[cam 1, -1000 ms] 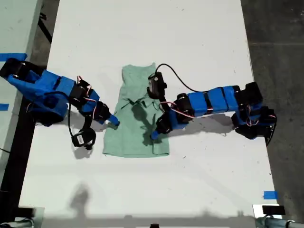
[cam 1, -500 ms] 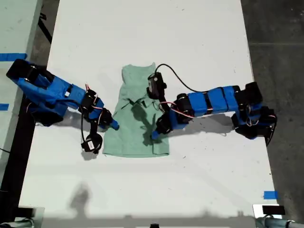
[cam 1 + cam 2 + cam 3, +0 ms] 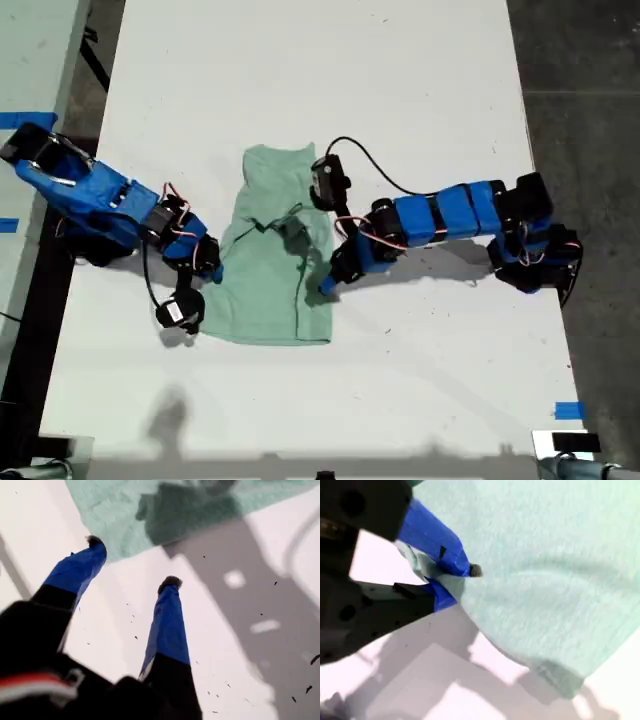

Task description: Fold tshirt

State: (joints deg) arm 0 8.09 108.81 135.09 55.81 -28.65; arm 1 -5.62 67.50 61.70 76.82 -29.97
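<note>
my second hand (image 3: pixel 451 582) pinching the tshirt (image 3: pixel 272 262) edge | my first hand (image 3: pixel 132 562) spread, empty, above desk (image 3: pixel 400 80) | advice: pull evenly, keep cloth taut

- Tshirt (image 3: pixel 270 265): one. It is the only cloth item on the table (image 3: pixel 300 70).
- Tables: two, the white work surface under the tshirt and a second one at the exterior view's left edge.
- Arms: two, both blue and black.
- Grippers: two, my first gripper (image 3: pixel 132 562) and my second gripper (image 3: pixel 454 582), each with two blue fingers.
- Wrist cameras: two black modules, one per arm.
- Blue tape marks: three, one at the exterior view's lower right (image 3: pixel 569 410), two at its left edge.
</note>
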